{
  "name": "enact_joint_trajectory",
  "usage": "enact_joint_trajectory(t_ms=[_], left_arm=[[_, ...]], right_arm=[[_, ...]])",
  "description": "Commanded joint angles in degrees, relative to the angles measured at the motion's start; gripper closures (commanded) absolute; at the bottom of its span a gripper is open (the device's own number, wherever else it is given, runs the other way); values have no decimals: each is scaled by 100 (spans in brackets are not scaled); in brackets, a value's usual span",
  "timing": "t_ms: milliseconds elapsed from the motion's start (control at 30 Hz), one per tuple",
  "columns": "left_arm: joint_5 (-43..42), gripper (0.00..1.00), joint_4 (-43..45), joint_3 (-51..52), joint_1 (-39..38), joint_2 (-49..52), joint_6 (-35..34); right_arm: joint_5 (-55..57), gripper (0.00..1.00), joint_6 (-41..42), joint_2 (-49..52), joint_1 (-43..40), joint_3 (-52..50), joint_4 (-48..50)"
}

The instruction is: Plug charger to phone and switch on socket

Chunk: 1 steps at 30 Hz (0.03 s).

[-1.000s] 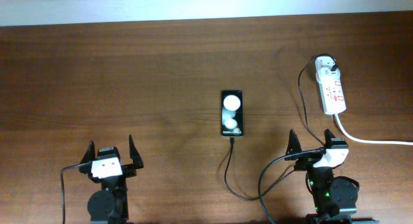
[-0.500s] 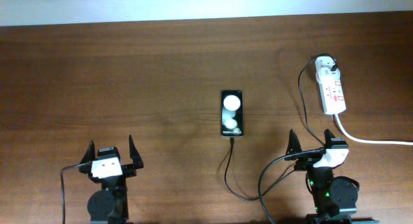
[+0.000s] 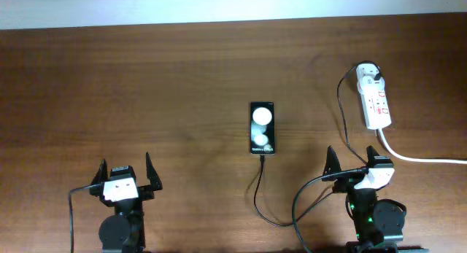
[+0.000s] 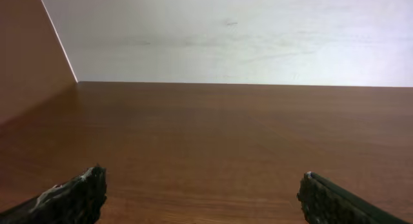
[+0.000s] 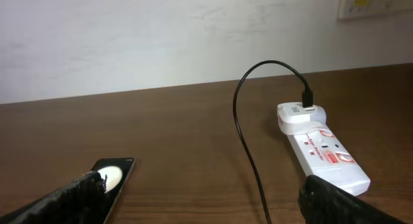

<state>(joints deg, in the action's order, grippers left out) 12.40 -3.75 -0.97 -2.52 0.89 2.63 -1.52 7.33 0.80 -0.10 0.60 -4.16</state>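
Note:
The black phone (image 3: 263, 127) lies flat at mid-table, with two white reflections on its screen. The thin black charger cable (image 3: 257, 195) runs from the phone's near end, where its tip meets the phone, loops toward the front and rises to the plug head (image 3: 369, 71) seated in the white socket strip (image 3: 376, 100) at the far right. My left gripper (image 3: 124, 173) is open and empty at the front left. My right gripper (image 3: 353, 165) is open and empty, near the cable. The right wrist view shows the phone (image 5: 115, 175), cable (image 5: 248, 146) and socket (image 5: 326, 153) ahead of the right gripper (image 5: 206, 201).
The socket's thick white cord (image 3: 423, 158) runs off the right edge. The left wrist view shows bare brown table (image 4: 213, 133) ahead of the left gripper (image 4: 203, 195), and a pale wall behind. The table's far edge (image 3: 233, 23) meets that wall.

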Motion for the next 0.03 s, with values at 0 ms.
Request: enact_joint_trajectory(t_ms=[0], left_arm=[[-22, 1, 26, 48, 28, -55, 90]], right_arm=[[7, 1, 2, -55, 42, -28, -35]])
